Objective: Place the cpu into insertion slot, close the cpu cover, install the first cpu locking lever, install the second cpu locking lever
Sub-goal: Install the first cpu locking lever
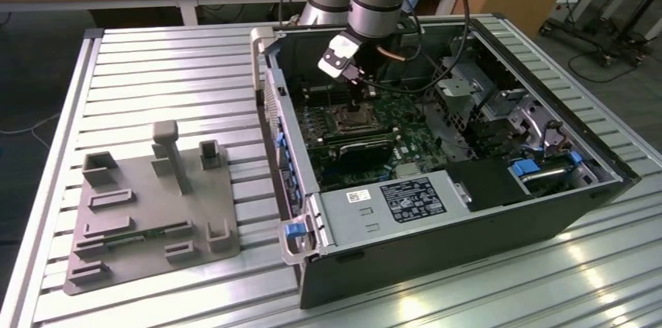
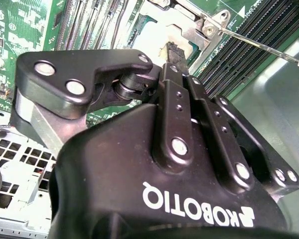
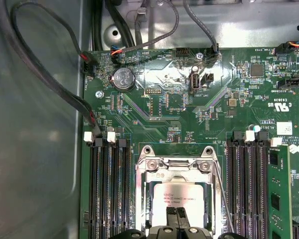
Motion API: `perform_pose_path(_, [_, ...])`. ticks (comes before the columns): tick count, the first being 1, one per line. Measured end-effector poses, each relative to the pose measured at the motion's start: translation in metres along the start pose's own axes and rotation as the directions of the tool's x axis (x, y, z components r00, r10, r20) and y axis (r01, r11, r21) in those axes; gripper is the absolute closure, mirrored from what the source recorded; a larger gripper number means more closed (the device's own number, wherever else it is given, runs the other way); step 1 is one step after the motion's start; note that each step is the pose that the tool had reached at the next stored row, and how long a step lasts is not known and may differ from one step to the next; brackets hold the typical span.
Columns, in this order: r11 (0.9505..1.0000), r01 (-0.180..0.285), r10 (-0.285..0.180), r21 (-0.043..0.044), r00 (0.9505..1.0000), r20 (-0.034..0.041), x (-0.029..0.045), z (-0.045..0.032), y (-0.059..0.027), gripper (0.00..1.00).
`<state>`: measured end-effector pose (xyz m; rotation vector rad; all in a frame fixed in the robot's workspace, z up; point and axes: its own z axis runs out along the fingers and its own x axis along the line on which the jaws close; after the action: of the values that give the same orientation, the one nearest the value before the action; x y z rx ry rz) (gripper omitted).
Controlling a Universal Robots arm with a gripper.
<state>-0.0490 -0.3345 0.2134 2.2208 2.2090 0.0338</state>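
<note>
Bright light glares off the slatted table [image 1: 497, 289] and the cpu [image 3: 182, 196], leaving the case [image 1: 466, 243] interior shadowed.

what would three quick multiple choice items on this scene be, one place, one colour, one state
1. The gripper is: A over the cpu; B over the grey fixture; C outside the case.
2. The circuit board is: A blue; B green; C red.
3. The gripper is: A wide open; B shut; C gripping a cable.
Answers: 1 A, it sits right above the cpu in the first wrist view; 2 B, green shows in both wrist views; 3 B, its fingers meet with no gap.
</note>
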Motion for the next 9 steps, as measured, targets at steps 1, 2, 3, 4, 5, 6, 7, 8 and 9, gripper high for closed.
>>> perform_pose_path(1, [1.0000, 0.000, 0.000, 0.0000, 1.0000, 0.0000, 0.0000, 0.0000, 0.0000, 0.90])
perform_pose_path(2, [1.0000, 0.000, 0.000, 0.0001, 1.0000, 0.0000, 0.0000, 0.0000, 0.0000, 0.90])
perform_pose_path(3, [1.0000, 0.000, 0.000, 0.0000, 1.0000, -0.0003, 0.0000, 0.0000, 0.0000, 0.90])
perform_pose_path(4, [1.0000, 0.000, 0.000, 0.0000, 1.0000, -0.0003, 0.0000, -0.0003, 0.0000, 0.90])
perform_pose_path(5, [1.0000, 0.000, 0.000, 0.0002, 1.0000, -0.0001, 0.0000, -0.0023, 0.0000, 0.90])
perform_pose_path(6, [1.0000, 0.000, 0.000, 0.0000, 1.0000, -0.0003, 0.0001, -0.0056, 0.0001, 0.90])
perform_pose_path(7, [1.0000, 0.000, 0.000, 0.0001, 1.0000, -0.0002, 0.0001, -0.0093, 0.0002, 0.90])
perform_pose_path(8, [1.0000, 0.000, 0.000, 0.0000, 1.0000, -0.0003, 0.0001, -0.0126, 0.0003, 0.90])
perform_pose_path(9, [1.0000, 0.001, -0.001, 0.0001, 1.0000, -0.0002, 0.0001, -0.0158, 0.0003, 0.90])
